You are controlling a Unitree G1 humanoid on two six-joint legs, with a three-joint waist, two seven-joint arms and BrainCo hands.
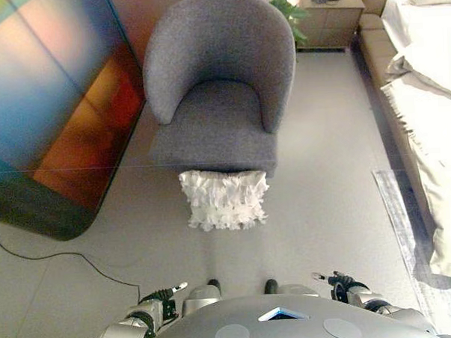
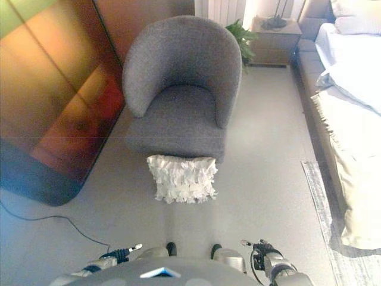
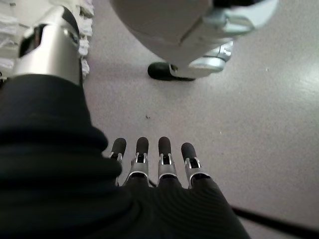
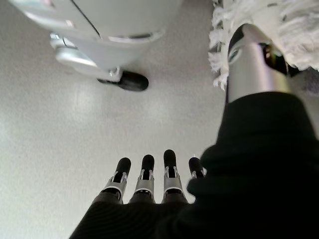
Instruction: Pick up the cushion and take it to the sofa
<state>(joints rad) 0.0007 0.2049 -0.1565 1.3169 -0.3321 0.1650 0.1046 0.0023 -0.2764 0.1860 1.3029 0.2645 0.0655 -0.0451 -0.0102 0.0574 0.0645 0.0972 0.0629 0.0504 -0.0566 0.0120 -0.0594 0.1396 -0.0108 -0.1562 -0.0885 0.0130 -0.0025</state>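
Observation:
A white ruffled cushion lies on the floor, leaning against the front of a grey tub armchair. It also shows in the right wrist view and at the edge of the left wrist view. My left hand hangs low at my left side, fingers straight, empty. My right hand hangs low at my right side, fingers straight, empty. Both hands are well short of the cushion.
A large colourful screen leans on the left. A bed with pale covers runs along the right, a rug beside it. A wooden nightstand and a plant stand at the back.

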